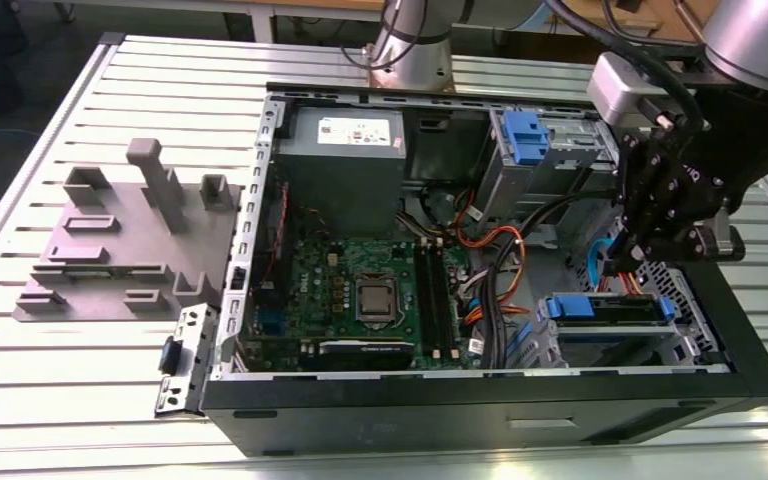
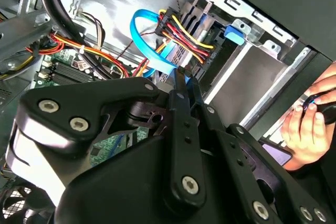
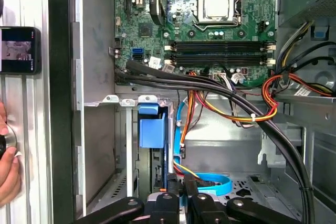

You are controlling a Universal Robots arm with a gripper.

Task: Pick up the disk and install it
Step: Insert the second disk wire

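1. Hovering over the open computer case point(image 1: 464, 410), the gripper point(image 1: 634, 262) has its fingers point(image 2: 181, 93) pinched together, grasping a blue cable.
2. The disk point(image 1: 607, 310) sits slotted in the bay beneath.
3. The blue cable point(image 2: 144, 30) and a black cable bundle point(image 3: 210, 85) crowd alongside.

A silver ribbed metal table point(image 1: 37, 400) of long parallel slats spreads across the exterior view under bright, even light. Beyond its far edge lies dark grey floor point(image 1: 51, 70) and what may be a pale wooden bench point(image 1: 224, 5) on white legs.
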